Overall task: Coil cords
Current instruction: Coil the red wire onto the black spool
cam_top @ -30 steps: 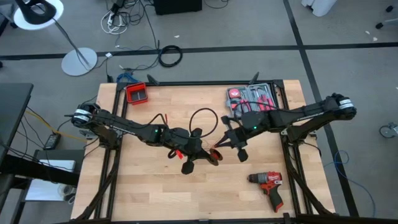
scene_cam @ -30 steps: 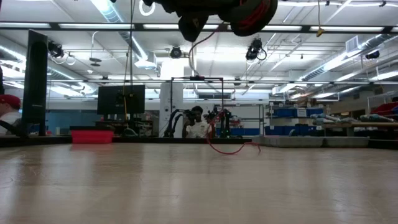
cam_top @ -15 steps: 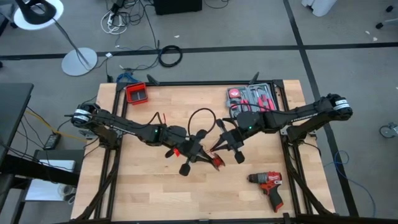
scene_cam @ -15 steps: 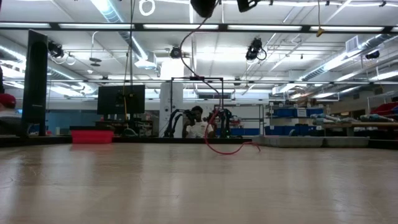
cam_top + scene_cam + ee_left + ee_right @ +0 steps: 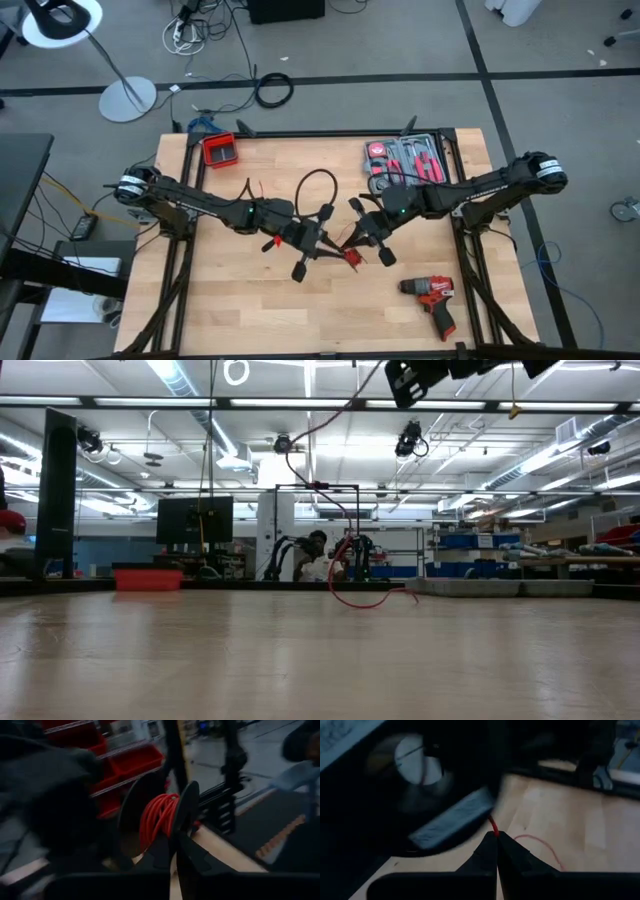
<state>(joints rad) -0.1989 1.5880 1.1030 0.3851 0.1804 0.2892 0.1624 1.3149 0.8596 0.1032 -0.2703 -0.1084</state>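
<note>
Gripping the cords (image 5: 318,186) mid-table: two pincers, left pincer (image 5: 318,247) and right pincer (image 5: 368,240), both clamped.

Grey floor (image 5: 560,40) with black tape lines, white floor lamp (image 5: 62,20), bright ceiling strip lights (image 5: 180,375).

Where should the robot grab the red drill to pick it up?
Probably the handle, the narrow neck between the body and the wide battery foot. The drill lies flat on its side, so fingers should come straight down, closing across that neck. The right gripper, mid-table holding the cords with the left gripper, is nearer.
</note>
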